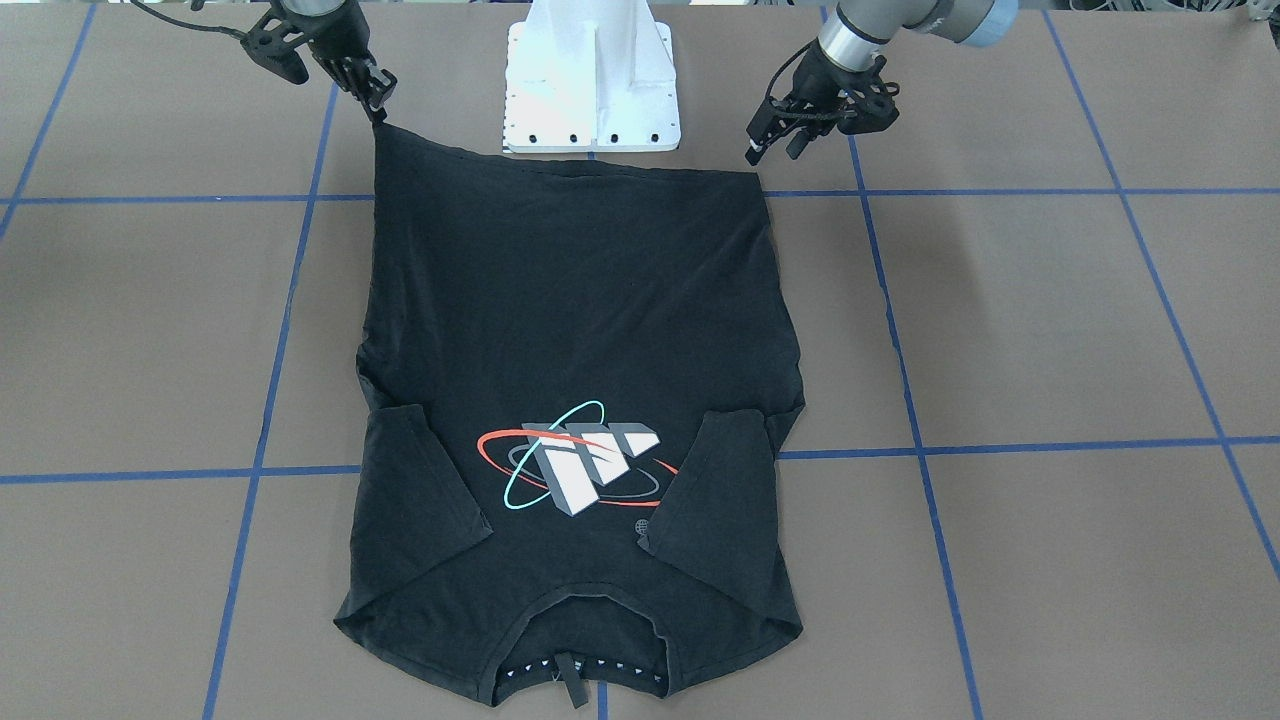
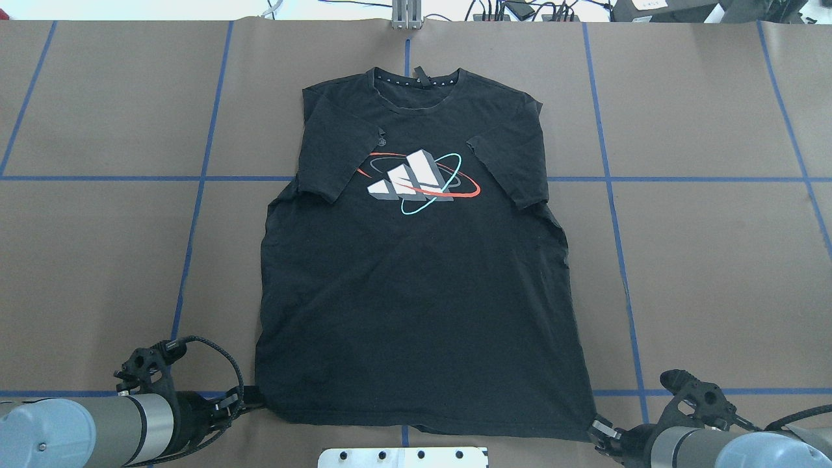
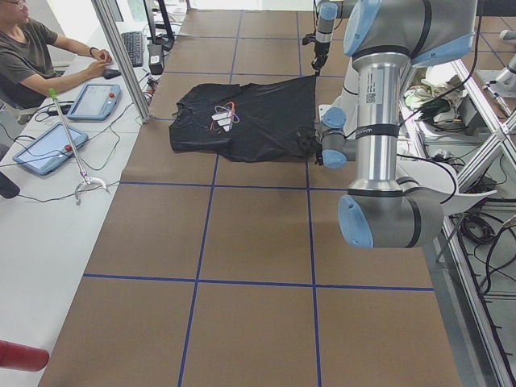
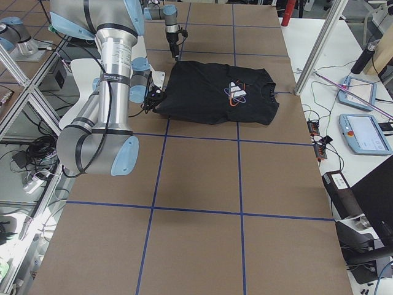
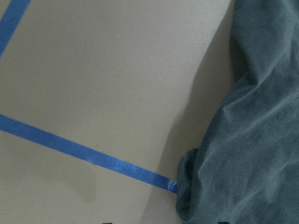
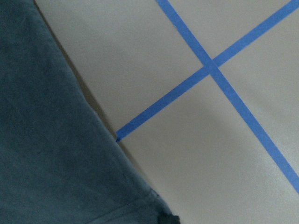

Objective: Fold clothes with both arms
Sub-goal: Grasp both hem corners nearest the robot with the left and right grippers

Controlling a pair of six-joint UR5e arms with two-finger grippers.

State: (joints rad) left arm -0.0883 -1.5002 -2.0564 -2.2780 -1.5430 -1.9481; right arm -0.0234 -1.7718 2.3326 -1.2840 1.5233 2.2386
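- The right jaws are closed on one hem corner of the T-shirt (image 1: 570, 300), drawing it into a small peak, likely the hold for lifting the hem.
- The left jaws stand parted just beside the other hem corner, holding nothing, probably lining up a matching pinch.
- The shirt lies flat on the desk (image 1: 1050, 330), print up, with its collar (image 1: 585, 655) at the end far from both jaws.

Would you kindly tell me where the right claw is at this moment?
In the front-facing view the right claw is at the top left, pinching a raised hem corner of the black T-shirt, just left of the white pedestal base.
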